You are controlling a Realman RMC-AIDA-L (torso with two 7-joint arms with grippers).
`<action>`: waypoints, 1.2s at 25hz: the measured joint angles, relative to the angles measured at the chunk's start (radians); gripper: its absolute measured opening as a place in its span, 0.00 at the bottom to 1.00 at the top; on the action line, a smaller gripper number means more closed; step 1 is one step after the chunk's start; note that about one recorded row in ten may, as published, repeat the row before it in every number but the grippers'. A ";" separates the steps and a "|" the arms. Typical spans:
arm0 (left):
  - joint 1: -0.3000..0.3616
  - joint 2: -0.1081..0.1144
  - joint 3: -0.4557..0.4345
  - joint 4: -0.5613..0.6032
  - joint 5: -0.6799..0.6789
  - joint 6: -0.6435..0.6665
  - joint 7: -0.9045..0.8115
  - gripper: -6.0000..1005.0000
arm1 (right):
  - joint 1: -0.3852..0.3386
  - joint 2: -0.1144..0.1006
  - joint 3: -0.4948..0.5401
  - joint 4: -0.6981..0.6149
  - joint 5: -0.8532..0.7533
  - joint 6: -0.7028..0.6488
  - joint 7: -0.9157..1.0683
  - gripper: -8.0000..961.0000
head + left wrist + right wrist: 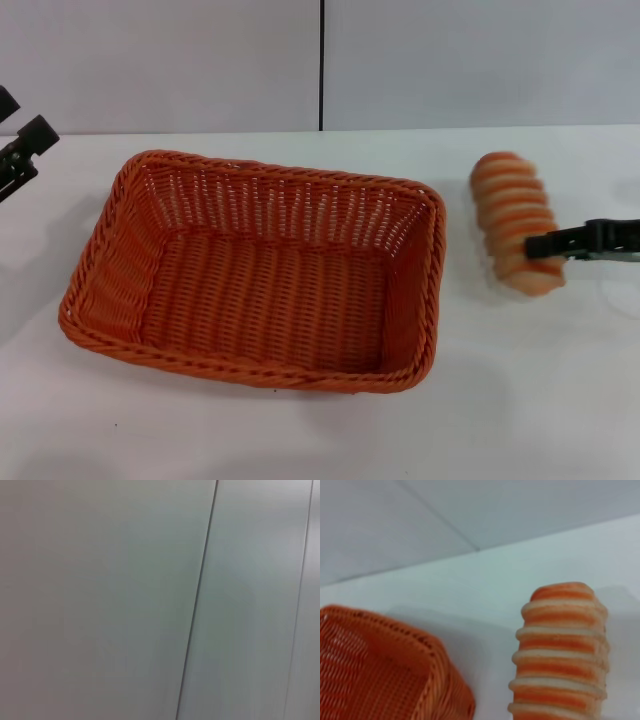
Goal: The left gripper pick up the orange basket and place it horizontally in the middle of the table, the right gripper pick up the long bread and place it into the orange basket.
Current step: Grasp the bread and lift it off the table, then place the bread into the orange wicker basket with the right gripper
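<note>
Two pincers are shown in the head view: the left pincer [22, 150] is parked at the far left of the orange basket [260, 270], its state not discernible, while the right pincer [548, 246] is closed on the near end of the long bread [512, 215], just right of the basket on the tabletop [300, 430].

Left wrist view: only blank wall is seen.

Right wrist view: the bread [560, 655] is shown beside the basket corner [385, 665]. The bread step is judged in hand; a lift and a carry over the rim are called for next.
</note>
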 joint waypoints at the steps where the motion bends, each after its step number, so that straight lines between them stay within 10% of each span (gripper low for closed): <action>1: -0.002 0.000 0.000 0.002 0.000 0.000 -0.007 0.69 | -0.020 0.003 -0.005 -0.032 0.013 -0.002 0.007 0.40; 16: 0.007 -0.004 -0.001 -0.055 -0.064 0.040 -0.030 0.70 | -0.096 0.011 -0.055 -0.451 0.205 -0.194 0.073 0.28; 30: -0.002 -0.004 -0.001 -0.091 -0.076 0.034 -0.030 0.70 | 0.182 -0.017 -0.220 -0.098 0.234 -0.301 -0.080 0.22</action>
